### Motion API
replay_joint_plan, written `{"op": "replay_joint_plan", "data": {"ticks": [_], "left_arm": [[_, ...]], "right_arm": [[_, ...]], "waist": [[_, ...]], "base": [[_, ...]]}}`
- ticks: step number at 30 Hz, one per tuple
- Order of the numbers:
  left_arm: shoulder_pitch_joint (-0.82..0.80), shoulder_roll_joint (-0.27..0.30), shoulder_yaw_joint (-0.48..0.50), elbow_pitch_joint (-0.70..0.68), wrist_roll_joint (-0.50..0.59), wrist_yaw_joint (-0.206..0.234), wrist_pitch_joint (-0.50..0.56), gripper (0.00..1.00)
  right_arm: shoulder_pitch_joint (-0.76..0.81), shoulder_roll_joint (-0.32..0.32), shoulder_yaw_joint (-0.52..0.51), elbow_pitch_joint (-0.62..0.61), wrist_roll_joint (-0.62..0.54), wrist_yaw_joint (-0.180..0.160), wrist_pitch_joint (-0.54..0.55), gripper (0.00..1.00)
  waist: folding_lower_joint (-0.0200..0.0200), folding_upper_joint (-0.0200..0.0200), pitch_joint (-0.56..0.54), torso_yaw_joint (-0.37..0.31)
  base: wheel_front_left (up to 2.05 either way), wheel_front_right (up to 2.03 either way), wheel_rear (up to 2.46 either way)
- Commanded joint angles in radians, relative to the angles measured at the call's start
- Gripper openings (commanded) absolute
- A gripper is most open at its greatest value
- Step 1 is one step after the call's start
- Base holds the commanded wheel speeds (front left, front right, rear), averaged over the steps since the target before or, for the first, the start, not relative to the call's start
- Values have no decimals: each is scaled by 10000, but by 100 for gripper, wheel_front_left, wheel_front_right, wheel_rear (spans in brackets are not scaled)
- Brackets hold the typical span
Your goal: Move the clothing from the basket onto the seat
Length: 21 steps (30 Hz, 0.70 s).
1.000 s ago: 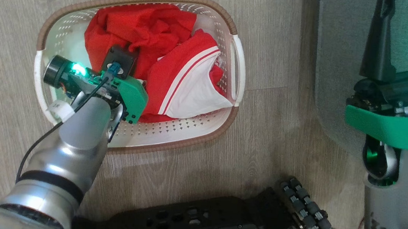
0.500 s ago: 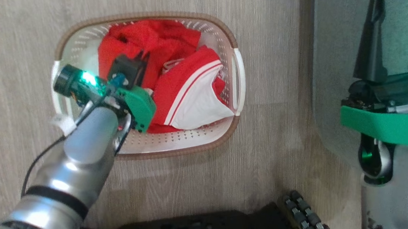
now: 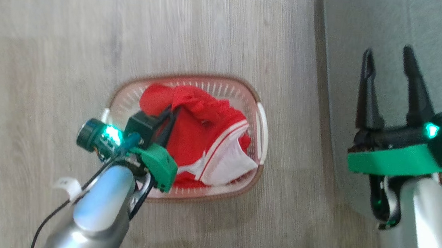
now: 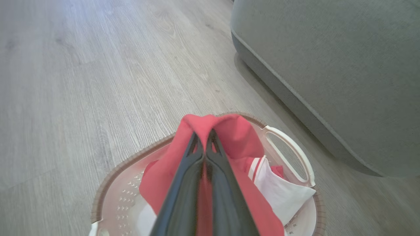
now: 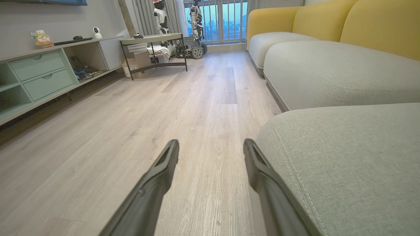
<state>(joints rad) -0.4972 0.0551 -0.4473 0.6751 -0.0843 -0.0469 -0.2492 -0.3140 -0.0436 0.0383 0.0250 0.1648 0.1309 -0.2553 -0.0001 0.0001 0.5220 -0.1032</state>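
Wood floor (image 4: 82, 82): clothing (image 4: 242, 139) inside left claw (image 4: 204, 134)

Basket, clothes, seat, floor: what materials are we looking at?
Basket: likely moulded plastic, smooth cream, punched holes, brown woven-look rim.
Clothes: soft fabric, matte red and white; it creases and drapes.
Seat: grey-green textile upholstery, visible weave, stitched seam.
Floor: pale wood-grain planks, maybe laminate.

We see the clothing (image 3: 197, 134), bright red, heaped in the basket (image 3: 264, 136); one red fold rises in a peak above the rim; its white striped panel lies at the handled edge nearest the grey-green seat (image 3: 415, 45).
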Motion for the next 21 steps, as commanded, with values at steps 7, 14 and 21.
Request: {"op": "replay_joint_plan", "data": {"ticks": [7, 14, 21], "left_arm": [[657, 158, 24, -771, -256, -394, -126, 0], [314, 118, -357, -935, -426, -641, -125, 0], [-411, 83, -629, -1256, -744, -752, 75, 0]], "right_arm": [[1052, -66, 248, 345, -19, -2, -65, 100], [2056, -66, 329, 845, -12, -2, -65, 100], [2506, -66, 663, 1007, 32, -2, -65, 100]], "waist": [[1, -1, -2950, 432], [1, -1, -4577, 511], [1, -1, -5421, 462]], "base": [[0, 0, 0], [0, 0, 0], [0, 0, 0]]}}
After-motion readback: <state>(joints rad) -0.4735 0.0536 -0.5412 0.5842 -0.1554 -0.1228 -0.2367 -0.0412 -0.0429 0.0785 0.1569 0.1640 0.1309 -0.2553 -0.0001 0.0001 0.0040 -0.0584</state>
